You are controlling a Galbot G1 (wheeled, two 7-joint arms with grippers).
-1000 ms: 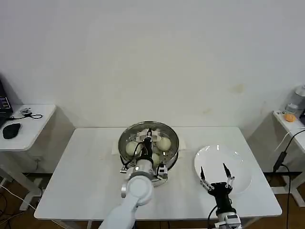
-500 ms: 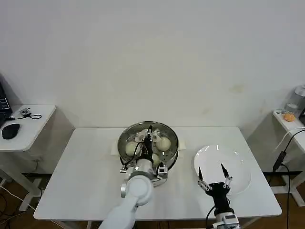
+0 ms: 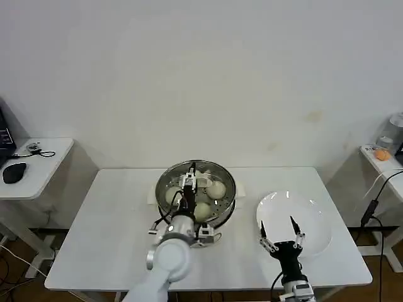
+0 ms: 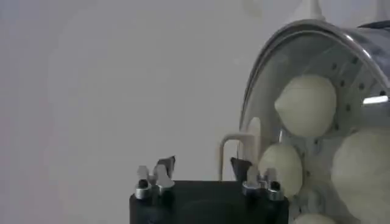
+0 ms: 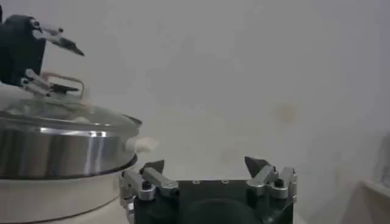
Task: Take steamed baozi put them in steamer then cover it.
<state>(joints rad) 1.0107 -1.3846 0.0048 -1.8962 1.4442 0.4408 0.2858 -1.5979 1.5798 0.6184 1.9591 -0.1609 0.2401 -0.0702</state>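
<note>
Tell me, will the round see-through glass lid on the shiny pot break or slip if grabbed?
The round clear glass lid is probably fragile and fairly heavy. Its smooth dome looks slippery, so the pale handle seems the safest grip.

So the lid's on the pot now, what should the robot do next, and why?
Probably draw the left gripper straight back and away. The glass lid already sits on the steamer over the buns, and the open fingers flank its handle without gripping. The right gripper hovers open over the white plate.
</note>
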